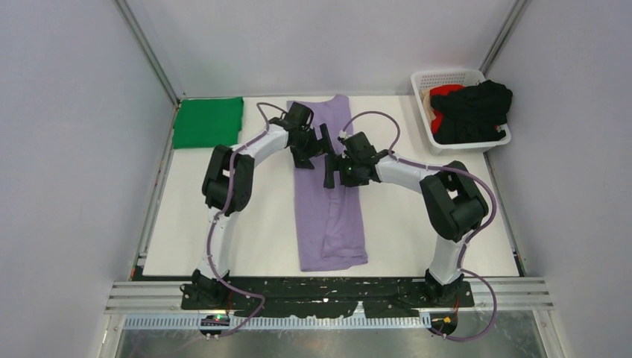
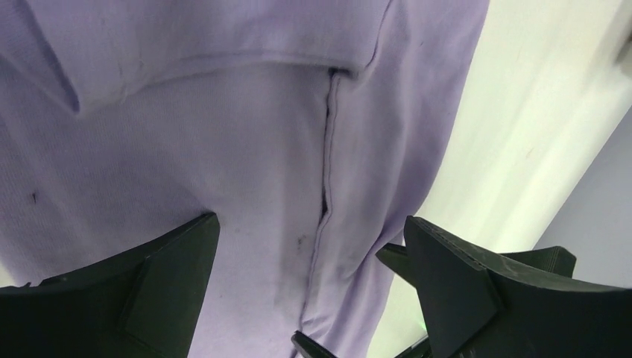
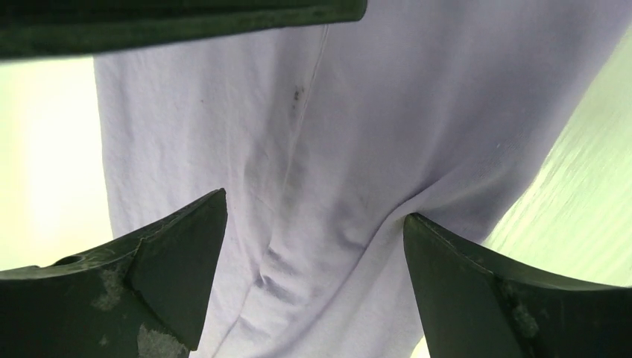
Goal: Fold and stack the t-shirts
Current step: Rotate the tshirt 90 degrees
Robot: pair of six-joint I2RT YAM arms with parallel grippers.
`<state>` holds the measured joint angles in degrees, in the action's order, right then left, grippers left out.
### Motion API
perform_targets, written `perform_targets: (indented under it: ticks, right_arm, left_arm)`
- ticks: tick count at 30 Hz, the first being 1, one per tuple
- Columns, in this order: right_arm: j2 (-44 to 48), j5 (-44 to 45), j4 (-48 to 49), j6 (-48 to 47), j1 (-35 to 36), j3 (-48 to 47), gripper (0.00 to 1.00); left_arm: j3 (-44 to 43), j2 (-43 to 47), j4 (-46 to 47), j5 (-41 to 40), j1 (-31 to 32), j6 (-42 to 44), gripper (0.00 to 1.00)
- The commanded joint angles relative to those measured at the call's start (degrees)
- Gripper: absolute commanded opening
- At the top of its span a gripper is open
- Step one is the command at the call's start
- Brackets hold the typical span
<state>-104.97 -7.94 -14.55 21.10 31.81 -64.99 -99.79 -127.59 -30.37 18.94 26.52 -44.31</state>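
Observation:
A lavender t-shirt [image 1: 332,216] lies folded into a long narrow strip down the middle of the table. My left gripper [image 1: 313,145] and right gripper [image 1: 335,168] are both low over its upper middle, close together. In the left wrist view the left gripper [image 2: 309,220] is open, its jaws straddling a seam of the lavender cloth [image 2: 223,134]. In the right wrist view the right gripper [image 3: 314,205] is open with wrinkled lavender cloth [image 3: 358,112] between its jaws; one fingertip [image 3: 425,239] presses into the cloth. A green t-shirt [image 1: 208,123] lies folded at the back left.
A white perforated basket [image 1: 447,75] stands at the back right, holding a black shirt [image 1: 473,108] and a red one [image 1: 445,92]. White walls and metal posts close in the table on three sides.

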Motion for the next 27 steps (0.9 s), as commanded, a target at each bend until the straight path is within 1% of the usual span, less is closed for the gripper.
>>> perform_targets:
  ticks: [1,2,3,5,7,8,9,10,11,12,13,16,19,21,23,25,27]
  right_arm:
    - [-3.9,-0.9,2.1,-3.2,-1.3,-4.4,0.95]
    - [-3.5,-0.7,2.3,-3.8,-1.4,-5.5,0.96]
    - [-3.1,-0.8,2.5,-5.2,-1.7,-6.0,0.95]
    - [0.0,-3.0,4.1,-7.7,-2.0,-5.6,0.95]
    - [6.7,-5.7,8.6,-8.8,-2.0,-1.0,0.96]
    - [12.1,-6.8,12.4,-8.8,-2.0,3.9,0.95]
    - [15.3,-7.6,15.0,-8.8,-2.0,6.9,0.95]
    - [21.0,-9.7,19.2,-8.9,-2.1,12.2,0.96]
    - [23.9,-10.9,21.5,-8.8,-2.1,14.8,0.96]
    - [28.8,-12.8,21.9,-8.0,-2.2,19.0,0.95]
    - [32.8,-13.7,20.9,-7.6,-2.2,20.6,0.95]
    - [39.3,-20.1,14.6,-7.4,-2.1,26.3,0.96]
    - [45.9,-19.7,3.9,-7.6,-0.4,30.5,0.99]
    - [47.8,-19.6,0.5,-5.8,2.8,32.2,0.92]
    - [48.0,-20.0,-2.1,-3.7,5.5,32.6,0.89]
    - [48.0,-17.9,-4.5,-2.6,7.7,33.5,0.88]
    - [47.9,-15.9,-5.3,-1.5,8.9,35.2,0.87]
  left_arm:
    - [-12.6,-7.3,-6.8,-0.5,-2.4,0.0,1.0]
    - [-16.9,-9.6,-7.7,0.9,-3.3,0.0,1.0]
    - [-23.2,-13.0,-9.3,1.8,-3.9,0.0,1.0]
    - [-30.9,-16.2,-12.3,2.3,-4.4,0.5,1.0]
    - [-32.7,-15.9,-13.4,2.2,-4.1,1.5,1.0]
    - [-31.3,-14.2,-12.8,1.9,-3.8,2.8,1.0]
    - [-29.0,-11.9,-12.1,1.3,-3.5,3.8,1.0]
    - [-25.8,-9.2,-11.0,0.9,-3.1,4.7,1.0]
    - [-22.3,-6.1,-9.6,0.8,-2.8,5.6,1.0]
    - [-18.0,-2.9,-8.2,0.6,-2.4,6.2,1.0]
    - [-13.6,0.7,-6.6,0.6,-2.0,6.9,1.0]
    - [-1.5,11.5,-3.0,-0.3,1.0,9.3,1.0]
    - [8.6,18.5,-0.3,-0.2,4.8,11.1,1.0]
    - [12.4,20.8,2.1,2.4,7.0,11.6,1.0]
    - [14.8,21.2,5.0,6.6,8.6,11.7,1.0]
    - [15.7,19.7,7.8,12.0,9.7,11.4,1.0]
    - [15.8,18.2,9.3,14.7,11.0,11.3,0.99]
